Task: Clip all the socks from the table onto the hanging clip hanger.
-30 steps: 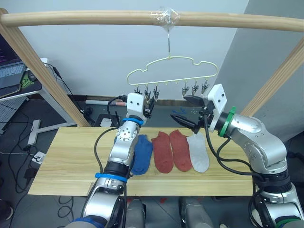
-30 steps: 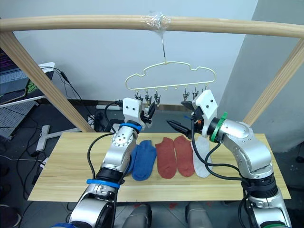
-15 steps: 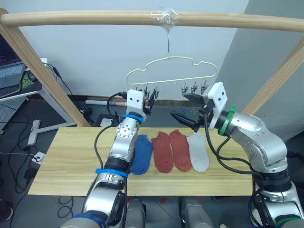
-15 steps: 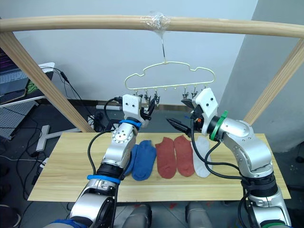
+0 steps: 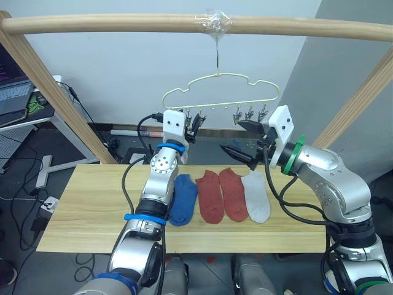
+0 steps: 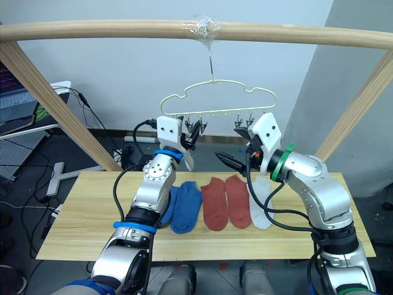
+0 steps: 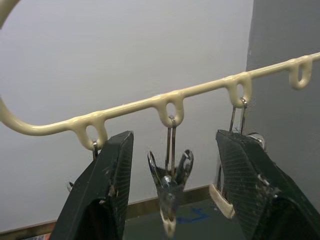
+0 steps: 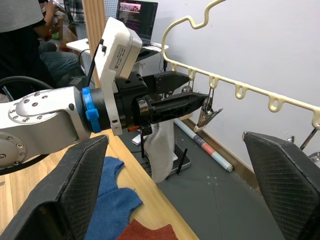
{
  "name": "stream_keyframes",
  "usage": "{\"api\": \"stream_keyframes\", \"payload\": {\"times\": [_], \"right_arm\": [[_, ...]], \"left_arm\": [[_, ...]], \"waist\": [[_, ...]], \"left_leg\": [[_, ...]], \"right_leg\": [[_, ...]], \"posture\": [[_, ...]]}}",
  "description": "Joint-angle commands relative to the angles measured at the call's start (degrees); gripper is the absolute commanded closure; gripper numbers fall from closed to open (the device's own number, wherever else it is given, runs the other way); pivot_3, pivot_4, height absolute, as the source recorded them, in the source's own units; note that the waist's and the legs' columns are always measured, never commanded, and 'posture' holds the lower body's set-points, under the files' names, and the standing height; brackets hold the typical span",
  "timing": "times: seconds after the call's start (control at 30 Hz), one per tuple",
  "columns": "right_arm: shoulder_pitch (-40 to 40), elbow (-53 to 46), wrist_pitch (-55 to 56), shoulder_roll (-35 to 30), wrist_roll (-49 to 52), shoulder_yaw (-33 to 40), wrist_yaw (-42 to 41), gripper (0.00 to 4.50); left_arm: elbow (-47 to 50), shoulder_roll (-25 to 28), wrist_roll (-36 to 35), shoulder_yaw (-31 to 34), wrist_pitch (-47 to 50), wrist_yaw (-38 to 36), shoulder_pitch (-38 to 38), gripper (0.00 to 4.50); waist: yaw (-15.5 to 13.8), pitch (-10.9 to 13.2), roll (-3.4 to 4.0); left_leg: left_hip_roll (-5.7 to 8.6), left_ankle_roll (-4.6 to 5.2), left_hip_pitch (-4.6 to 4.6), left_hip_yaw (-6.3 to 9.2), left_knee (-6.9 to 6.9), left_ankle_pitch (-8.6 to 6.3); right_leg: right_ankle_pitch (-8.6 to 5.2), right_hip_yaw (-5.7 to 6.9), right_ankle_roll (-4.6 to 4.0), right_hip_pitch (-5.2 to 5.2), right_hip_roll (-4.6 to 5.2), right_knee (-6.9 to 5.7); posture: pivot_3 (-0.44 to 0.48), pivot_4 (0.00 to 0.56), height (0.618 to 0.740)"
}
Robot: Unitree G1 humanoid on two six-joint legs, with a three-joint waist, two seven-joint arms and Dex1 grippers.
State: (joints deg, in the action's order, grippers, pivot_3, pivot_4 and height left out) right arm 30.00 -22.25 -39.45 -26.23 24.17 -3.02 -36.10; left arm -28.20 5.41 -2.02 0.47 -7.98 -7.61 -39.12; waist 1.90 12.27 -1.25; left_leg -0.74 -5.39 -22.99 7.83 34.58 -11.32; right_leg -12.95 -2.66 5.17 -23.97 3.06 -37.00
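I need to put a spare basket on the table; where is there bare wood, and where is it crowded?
The table is bare on its left end, left of the blue sock, and in a narrower strip right of the grey sock. The middle is crowded with socks, including the red pair.

— What do you see on the bench point(image 5: 86, 209)?
— I see two blue socks point(image 6: 184, 206), two red socks point(image 5: 222, 194) and one grey sock point(image 5: 255, 195), flat, side by side.
— And the clip hanger point(image 5: 221, 92)?
— I see it hanging by its hook, with a pale sock point(image 8: 162, 150) dangling under it.
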Motion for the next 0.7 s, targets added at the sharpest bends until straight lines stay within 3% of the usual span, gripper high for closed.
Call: {"api": "stream_keyframes", "payload": {"times": [0.03,0.1,0.27,0.4,0.7], "right_arm": [[1.0,-1.8,0.4,-0.2,0.8,0.9,0.2,0.00],[1.0,-1.8,0.3,-0.1,0.8,0.9,0.2,0.00],[1.1,-1.9,0.0,-0.2,1.0,1.0,0.3,0.00],[1.2,-2.0,-0.1,-0.1,1.0,1.0,0.3,0.00],[0.3,-1.4,0.3,0.1,0.7,0.6,0.2,0.00]], "left_arm": [[0.9,0.1,0.2,0.2,-1.0,-0.1,-0.6,1.99],[0.7,0.1,0.2,0.3,-1.0,-0.3,-0.6,2.34],[0.2,0.1,-0.2,0.4,-1.2,-0.8,-0.6,3.87],[0.3,0.2,-0.1,0.4,-1.1,-0.9,-0.5,4.46],[1.2,0.9,0.4,0.3,-0.6,-0.8,-0.1,4.49]], "waist": [[0.0,0.0,0.00],[0.0,0.0,0.00],[0.0,0.0,0.00],[0.0,0.0,0.00],[0.0,0.0,0.00]], "left_leg": [[0.00,0.00,0.00,0.00,0.00,0.00],[0.00,0.00,0.00,0.00,0.01,0.00],[0.00,0.00,0.00,0.00,0.02,0.00],[0.00,0.00,0.01,0.00,0.02,0.00],[0.00,0.00,0.01,0.00,0.09,0.00]], "right_leg": [[0.00,0.00,0.00,0.00,0.00,0.00],[0.00,0.00,0.00,0.00,0.00,0.00],[0.01,0.00,0.00,0.00,0.00,0.00],[0.01,0.00,0.00,0.01,0.00,-0.01],[0.03,0.00,0.04,0.04,0.00,-0.02]], "posture": [[-0.035,0.163,0.740],[-0.035,0.163,0.740],[-0.034,0.170,0.740],[-0.033,0.171,0.740],[-0.029,0.176,0.740]]}}
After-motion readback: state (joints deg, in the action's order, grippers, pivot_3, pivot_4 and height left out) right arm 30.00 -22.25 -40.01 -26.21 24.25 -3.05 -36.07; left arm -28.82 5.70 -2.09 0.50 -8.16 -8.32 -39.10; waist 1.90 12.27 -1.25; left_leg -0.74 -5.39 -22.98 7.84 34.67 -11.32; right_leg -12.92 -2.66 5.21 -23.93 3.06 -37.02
